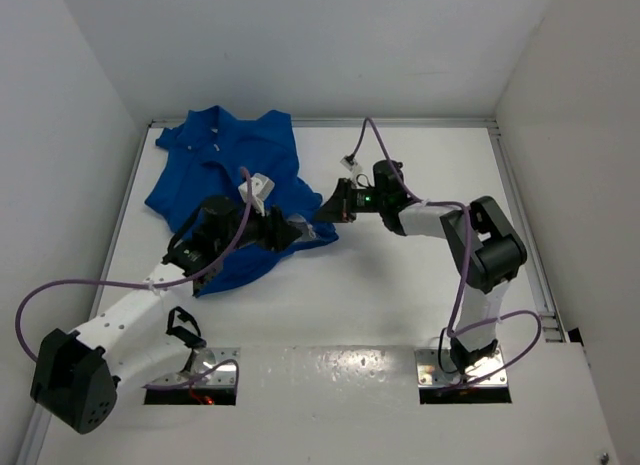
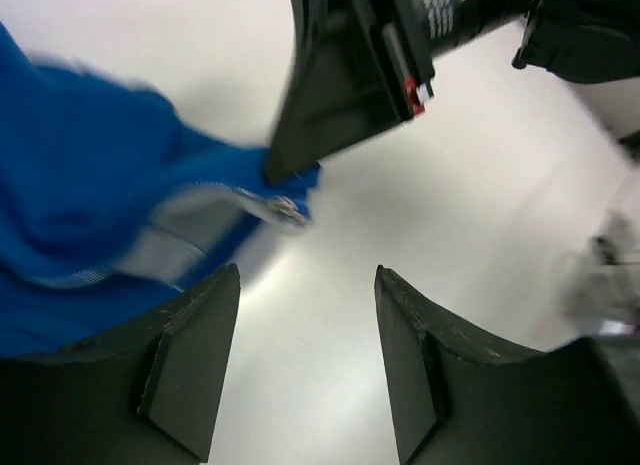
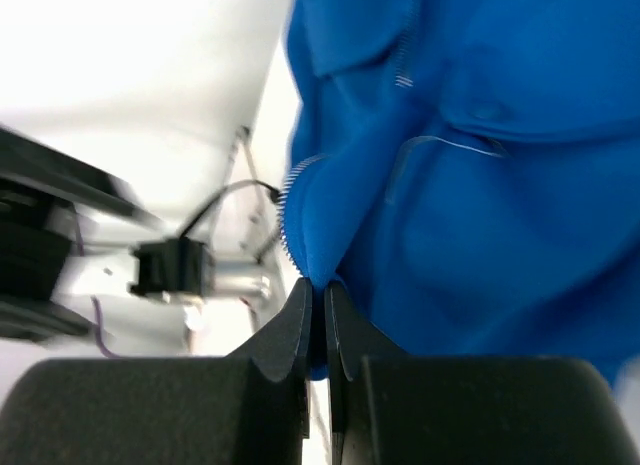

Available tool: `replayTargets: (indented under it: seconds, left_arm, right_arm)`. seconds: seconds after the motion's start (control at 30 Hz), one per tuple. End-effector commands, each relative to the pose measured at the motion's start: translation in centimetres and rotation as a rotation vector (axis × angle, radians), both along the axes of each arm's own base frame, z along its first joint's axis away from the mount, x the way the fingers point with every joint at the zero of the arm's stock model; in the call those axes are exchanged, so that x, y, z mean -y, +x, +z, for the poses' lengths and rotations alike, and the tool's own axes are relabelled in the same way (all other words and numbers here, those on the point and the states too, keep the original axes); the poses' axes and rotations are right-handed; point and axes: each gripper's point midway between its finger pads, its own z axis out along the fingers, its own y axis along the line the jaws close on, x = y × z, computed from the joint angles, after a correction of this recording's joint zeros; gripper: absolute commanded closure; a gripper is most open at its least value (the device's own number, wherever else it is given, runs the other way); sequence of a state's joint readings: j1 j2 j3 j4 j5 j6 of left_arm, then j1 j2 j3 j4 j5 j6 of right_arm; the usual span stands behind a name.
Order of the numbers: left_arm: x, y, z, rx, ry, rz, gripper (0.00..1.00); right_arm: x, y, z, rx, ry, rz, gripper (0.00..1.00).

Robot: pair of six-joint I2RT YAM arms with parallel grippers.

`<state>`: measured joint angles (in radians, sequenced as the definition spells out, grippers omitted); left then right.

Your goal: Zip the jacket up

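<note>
The royal-blue jacket (image 1: 225, 175) lies at the table's back left, collar toward the far wall. My right gripper (image 1: 328, 211) is shut on the jacket's bottom corner by the zipper end; the right wrist view shows its jaws pinching blue fabric (image 3: 420, 165) beside the pale zipper teeth (image 3: 288, 210). My left gripper (image 1: 296, 231) is open and empty, just short of that corner. In the left wrist view the jacket (image 2: 80, 185) fills the left side, and the small silver pull (image 2: 283, 211) sits just below the right gripper's fingertip (image 2: 300, 150), ahead of my open left fingers (image 2: 195, 340).
White walls enclose the white table (image 1: 420, 275); a raised rail runs along its right edge (image 1: 520, 205). Purple cables loop from both arms. The arms' bases sit at the near edge (image 1: 200, 375).
</note>
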<state>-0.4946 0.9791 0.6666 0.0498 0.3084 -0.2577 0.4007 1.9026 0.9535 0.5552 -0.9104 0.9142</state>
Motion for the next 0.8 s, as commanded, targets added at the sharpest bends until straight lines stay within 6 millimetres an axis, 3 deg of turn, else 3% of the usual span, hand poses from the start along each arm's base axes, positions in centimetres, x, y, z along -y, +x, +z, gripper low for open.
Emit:
replayTargets:
  seconds: [0.0, 0.17, 0.3, 0.4, 0.47, 0.67, 0.77]
  left_arm:
    - [2.1, -2.8, 0.1, -0.327, -0.282, -0.052, 0.39]
    - [1.4, -0.1, -1.1, -0.406, -0.342, 0.043, 0.35]
    - [0.7, 1.5, -1.0, -0.472, -0.435, 0.085, 0.34]
    - [-0.1, 2.3, -1.0, -0.483, -0.462, 0.120, 0.34]
    - [-0.3, 2.7, -1.1, -0.491, -0.470, 0.134, 0.35]
    - [0.2, 3.3, -0.9, -0.526, -0.530, 0.134, 0.38]
    - [0.6, 3.0, -1.8, -0.572, -0.523, 0.128, 0.38]
  right_arm:
    - [-2.7, 0.9, 5.4, 0.093, 0.126, -0.068, 1.00]
    - [-4.3, -1.5, 6.9, 0.127, 0.175, -0.001, 1.00]
    - [-3.6, -2.9, 5.8, 0.103, 0.164, 0.007, 1.00]
    - [-2.3, -2.6, 5.7, 0.106, 0.164, -0.019, 1.00]
    - [-2.6, -3.6, 5.5, 0.100, 0.166, 0.003, 1.00]
    - [-2.7, -3.6, 5.7, 0.101, 0.175, 0.008, 1.00]
    - [-2.8, -3.4, 5.9, 0.109, 0.180, 0.007, 1.00]
